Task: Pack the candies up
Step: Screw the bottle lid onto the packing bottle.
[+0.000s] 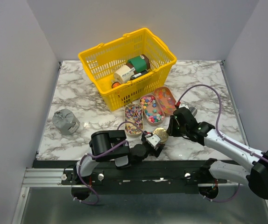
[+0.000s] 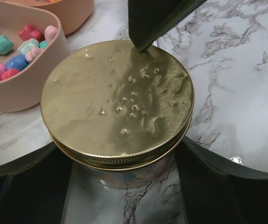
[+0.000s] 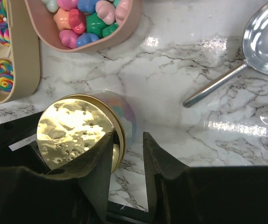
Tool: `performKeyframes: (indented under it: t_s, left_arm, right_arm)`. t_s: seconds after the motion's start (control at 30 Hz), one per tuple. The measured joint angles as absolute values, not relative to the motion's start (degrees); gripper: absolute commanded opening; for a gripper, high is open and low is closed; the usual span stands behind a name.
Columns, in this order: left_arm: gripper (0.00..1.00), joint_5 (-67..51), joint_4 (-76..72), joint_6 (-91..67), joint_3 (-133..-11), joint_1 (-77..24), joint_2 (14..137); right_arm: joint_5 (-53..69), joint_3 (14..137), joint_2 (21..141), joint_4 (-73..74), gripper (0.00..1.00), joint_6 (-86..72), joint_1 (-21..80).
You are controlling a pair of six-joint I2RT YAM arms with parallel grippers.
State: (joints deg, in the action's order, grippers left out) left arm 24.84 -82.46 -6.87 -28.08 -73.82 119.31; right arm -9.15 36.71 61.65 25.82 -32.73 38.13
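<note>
Candies seen from above fill three trays near the yellow basket, so most packing looks undone; one jar stands capped on the counter. My left wrist view shows my left end effector clamped on that jar's glass under the gold lid. My right wrist view shows my right end effector parted, holding nothing, one finger against the lid rim, pastel candies inside the glass.

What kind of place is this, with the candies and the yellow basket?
Probably a robot test booth, not a shop: plain walls box in a marble-look table, two robot arms are bolted along its near edge, and the candies look like practice props.
</note>
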Motion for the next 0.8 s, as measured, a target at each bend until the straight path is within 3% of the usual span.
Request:
performKeyframes:
  t_s: [0.37,0.63,0.8]
  left_arm:
    - [0.67,24.8,-83.0,-7.2,-28.1,-73.8,119.6]
    - [0.67,24.9,-83.0,-7.4,-28.3,-73.5,119.6]
    - [0.68,25.0,-82.9,-7.6,-28.3,-73.5,119.6]
  right_arm:
    - [-4.7,34.7,63.7,17.3,0.29,-32.2,37.6]
    - [-2.5,28.8,58.8,11.4,0.17,-34.4,36.6]
    - [-1.6,26.7,55.4,11.6,0.15,-35.1,36.2]
